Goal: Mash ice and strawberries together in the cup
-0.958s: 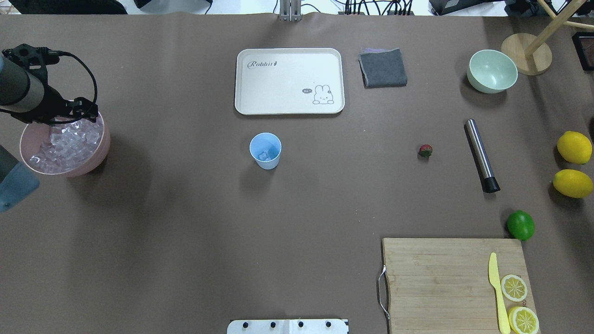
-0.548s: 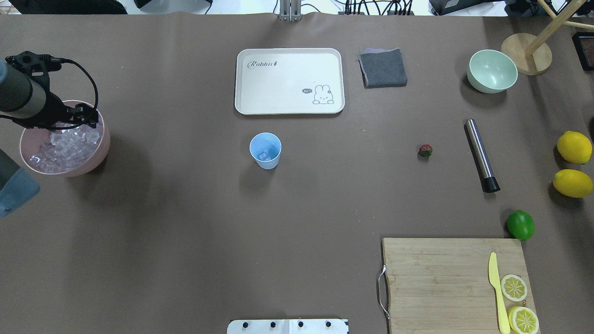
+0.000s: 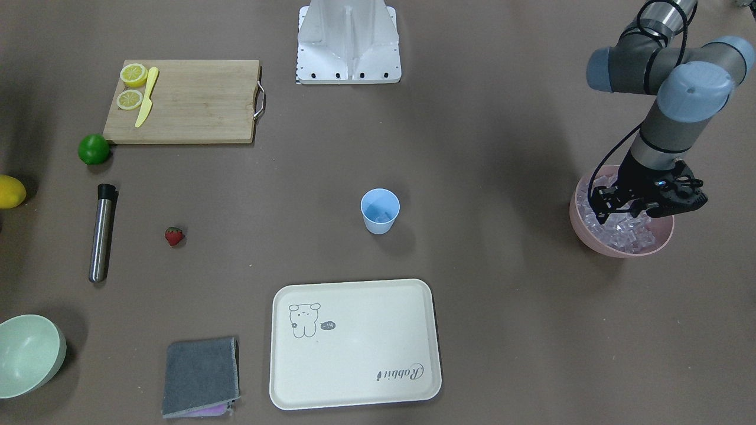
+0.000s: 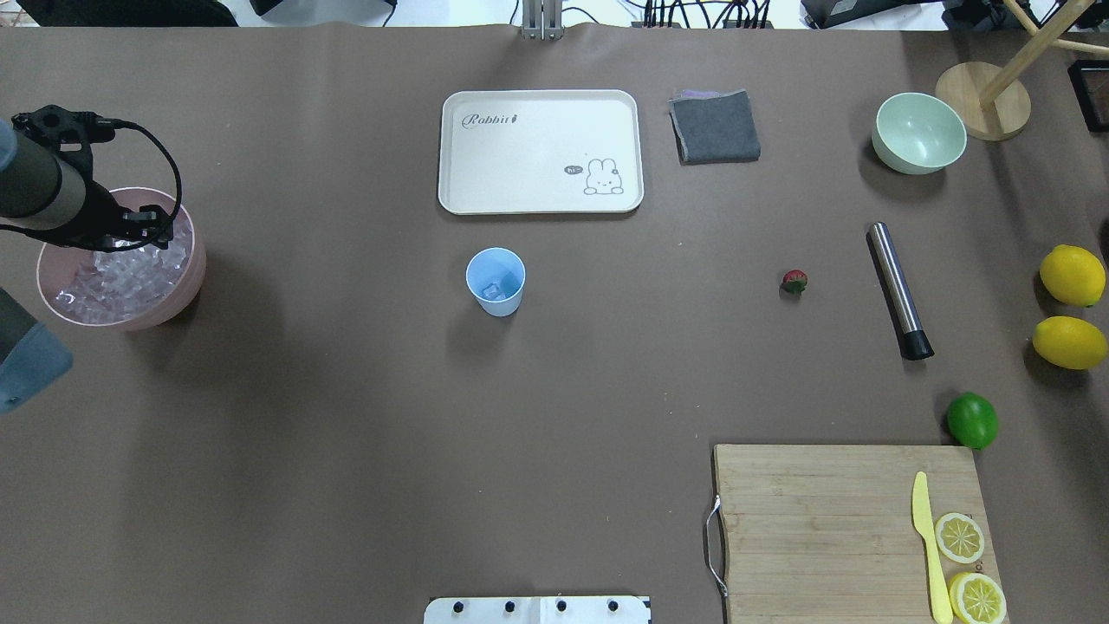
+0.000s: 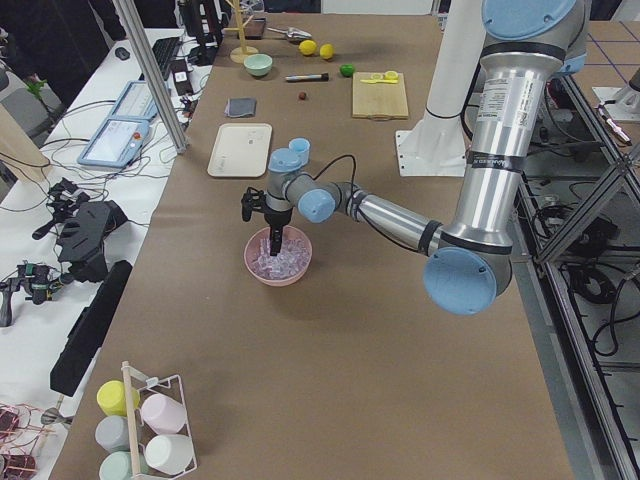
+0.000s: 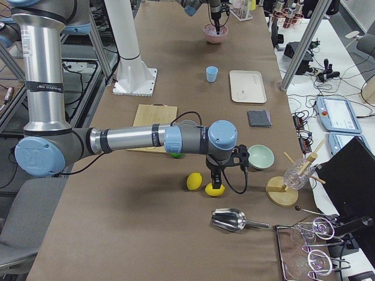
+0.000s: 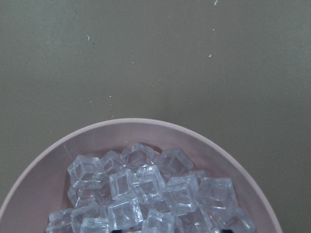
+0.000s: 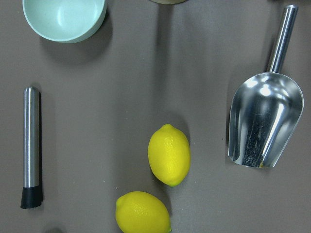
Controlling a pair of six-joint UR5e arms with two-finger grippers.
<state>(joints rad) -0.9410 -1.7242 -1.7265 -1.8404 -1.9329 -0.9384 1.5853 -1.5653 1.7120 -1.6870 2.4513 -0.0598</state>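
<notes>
The light-blue cup (image 4: 496,279) stands upright mid-table with an ice cube (image 4: 494,291) in it; it also shows in the front view (image 3: 380,211). Many clear ice cubes (image 7: 146,189) fill the pink bowl (image 4: 189,276) at the far left. My left gripper (image 4: 130,236) is down in that bowl among the ice (image 3: 626,233), with its jaws apart; only the fingertips show at the bottom edge of the left wrist view. The small red strawberry (image 4: 794,280) lies on the table right of the cup. My right gripper (image 6: 214,175) hovers over two lemons; I cannot tell its state.
A steel muddler (image 4: 899,290) lies right of the strawberry. A cream tray (image 4: 541,108), a grey cloth (image 4: 715,126) and a pale green bowl (image 4: 918,132) are at the back. Two lemons (image 4: 1073,275), a lime (image 4: 972,420), a cutting board (image 4: 814,520) and a metal scoop (image 8: 265,121) are on the right.
My left wrist has shifted slightly over the pink bowl and sunk lower toward the ice. Nothing else has moved.
</notes>
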